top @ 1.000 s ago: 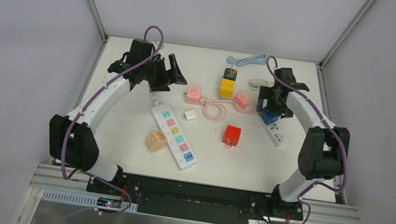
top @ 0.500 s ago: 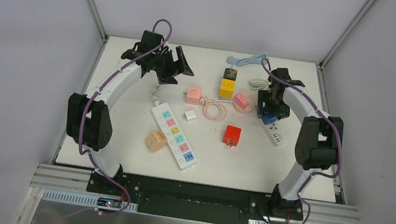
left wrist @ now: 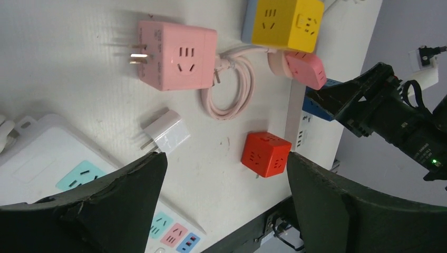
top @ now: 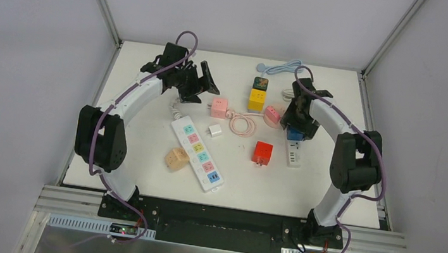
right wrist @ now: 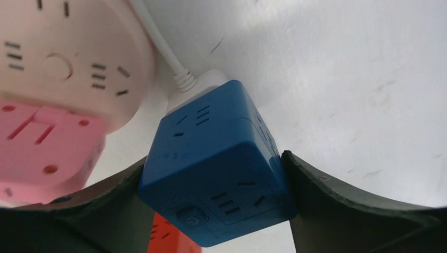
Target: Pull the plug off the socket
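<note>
The plug is a blue cube (right wrist: 216, 168) standing on the cord end of a white power strip (right wrist: 208, 79), the socket. My right gripper (right wrist: 213, 161) is shut on the cube, one finger pressed against each side. From above, the blue cube (top: 295, 134) and the white strip (top: 295, 154) lie at the right of the table under the right gripper (top: 296, 129). Whether the cube's pins are still in the strip is hidden. My left gripper (left wrist: 225, 158) hangs open above the table with nothing between its fingers; from above the left gripper (top: 200, 85) is at the back left.
A pink cube adapter (left wrist: 176, 55), a yellow cube (left wrist: 287, 21), a small white charger (left wrist: 166, 132), a red cube (left wrist: 266, 154) and a long multicoloured strip (left wrist: 79, 179) lie mid-table. A round pink socket (right wrist: 68, 58) carrying a pink plug (right wrist: 42, 142) sits just left of the blue cube.
My right gripper has shut on the blue cube and shifted left, and the white strip has swung round with it. The left arm has moved a little right, still open.
</note>
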You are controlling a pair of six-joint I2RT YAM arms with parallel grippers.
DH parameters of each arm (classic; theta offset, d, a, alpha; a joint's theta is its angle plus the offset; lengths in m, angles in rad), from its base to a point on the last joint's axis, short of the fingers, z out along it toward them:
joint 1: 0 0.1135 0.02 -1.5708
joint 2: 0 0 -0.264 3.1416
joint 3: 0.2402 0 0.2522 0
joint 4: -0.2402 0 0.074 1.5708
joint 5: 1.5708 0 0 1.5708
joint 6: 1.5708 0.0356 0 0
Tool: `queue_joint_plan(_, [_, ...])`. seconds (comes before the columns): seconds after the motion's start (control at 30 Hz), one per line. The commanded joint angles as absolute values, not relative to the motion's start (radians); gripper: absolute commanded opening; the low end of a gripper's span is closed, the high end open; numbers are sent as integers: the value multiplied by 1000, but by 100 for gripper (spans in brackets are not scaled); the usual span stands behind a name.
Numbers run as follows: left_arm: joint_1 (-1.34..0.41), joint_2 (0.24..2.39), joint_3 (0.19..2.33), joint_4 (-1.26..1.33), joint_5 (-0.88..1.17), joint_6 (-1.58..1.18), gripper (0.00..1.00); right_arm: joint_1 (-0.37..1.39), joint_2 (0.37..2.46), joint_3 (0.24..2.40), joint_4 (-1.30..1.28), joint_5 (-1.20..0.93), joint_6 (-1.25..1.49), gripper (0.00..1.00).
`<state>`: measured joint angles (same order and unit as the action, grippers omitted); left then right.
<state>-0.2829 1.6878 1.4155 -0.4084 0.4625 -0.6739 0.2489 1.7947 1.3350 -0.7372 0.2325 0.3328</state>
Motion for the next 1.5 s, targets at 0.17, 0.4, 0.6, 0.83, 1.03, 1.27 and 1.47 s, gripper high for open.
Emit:
queue_joint_plan(0.17, [-298, 1409, 1143, -424, 453, -627, 88, 370, 1780, 1407, -898, 286, 727, 55])
queue_joint_plan(0.4, [-299, 1250, 1012, -452, 463, -582, 89, 330, 1755, 1496, -834, 288, 389, 93])
queue_joint_plan(0.6, [-303, 1194, 996, -474, 452, -568, 89, 305, 1728, 1485, -788, 73, 132, 94])
queue_joint_plan(0.83, [-362, 1252, 1047, -368, 417, -619, 89, 304, 1693, 1360, -775, 83, 43, 94])
queue_joint_plan(1.03, [-472, 1415, 1215, -369, 393, -637, 88, 304, 1678, 1316, -759, 104, 125, 73])
queue_joint_plan(1.27, [-609, 1674, 1383, -285, 427, -699, 84, 312, 1639, 1281, -690, 115, 221, 35])
queue_joint_plan(1.47, [-693, 1874, 1519, -165, 455, -720, 81, 312, 1651, 1306, -664, 183, 280, 23])
